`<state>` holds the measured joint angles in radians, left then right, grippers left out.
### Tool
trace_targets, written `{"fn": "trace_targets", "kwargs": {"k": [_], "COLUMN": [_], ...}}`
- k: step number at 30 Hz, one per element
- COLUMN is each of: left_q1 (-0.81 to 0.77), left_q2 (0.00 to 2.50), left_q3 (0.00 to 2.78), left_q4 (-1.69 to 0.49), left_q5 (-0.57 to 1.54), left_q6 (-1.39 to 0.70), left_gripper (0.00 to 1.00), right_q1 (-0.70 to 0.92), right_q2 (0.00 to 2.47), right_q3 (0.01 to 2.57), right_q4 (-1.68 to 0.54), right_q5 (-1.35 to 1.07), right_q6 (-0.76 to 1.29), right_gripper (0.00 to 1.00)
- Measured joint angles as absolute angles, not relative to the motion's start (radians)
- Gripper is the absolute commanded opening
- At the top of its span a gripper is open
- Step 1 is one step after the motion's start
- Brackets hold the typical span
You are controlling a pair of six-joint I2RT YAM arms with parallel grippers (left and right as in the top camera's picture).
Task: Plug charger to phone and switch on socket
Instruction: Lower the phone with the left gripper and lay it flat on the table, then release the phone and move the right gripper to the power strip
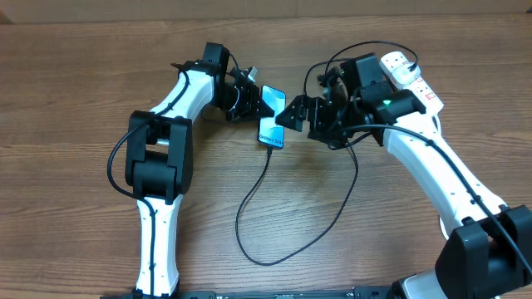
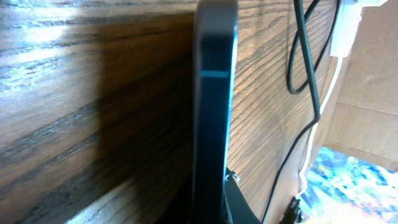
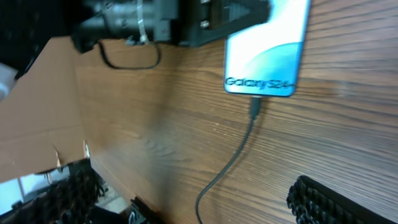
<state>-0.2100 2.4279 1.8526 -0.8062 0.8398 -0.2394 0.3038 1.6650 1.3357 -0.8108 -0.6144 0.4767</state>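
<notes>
The phone (image 1: 271, 116) with its light blue screen lies tilted on the table between both arms. In the right wrist view the phone (image 3: 267, 53) shows "Galaxy S24" near its lower short edge. The charger's connector tip (image 3: 255, 107) meets that edge. The black charger cable (image 1: 249, 208) loops down across the table and back up towards the white socket (image 1: 409, 75) at the far right. My left gripper (image 1: 249, 98) is shut on the phone's left long edge. From the left wrist, the phone (image 2: 214, 93) appears edge-on. My right gripper (image 1: 293, 112) hangs open just right of the phone, holding nothing.
Beyond the table's far edge runs a cardboard wall (image 1: 266, 7). A thick white cord (image 2: 343, 37) runs from the socket. The right arm's body (image 1: 366, 91) partly covers the socket and the cable there.
</notes>
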Motion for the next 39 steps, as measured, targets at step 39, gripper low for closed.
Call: {"fn": "trace_targets", "kwargs": {"k": [39], "left_q1": [-0.223], "left_q2": [2.392], "left_q3": [1.960], "left_q4": [-1.037], "left_q5": [0.336], "left_q6": [-0.223], "left_gripper": [0.47], "right_q1": [0.155], "right_q2": [1.665], "right_q3": [1.336], "right_q4": [-0.995], "right_q5": [-0.296], "right_q6": [0.470], "right_gripper": [1.00]}}
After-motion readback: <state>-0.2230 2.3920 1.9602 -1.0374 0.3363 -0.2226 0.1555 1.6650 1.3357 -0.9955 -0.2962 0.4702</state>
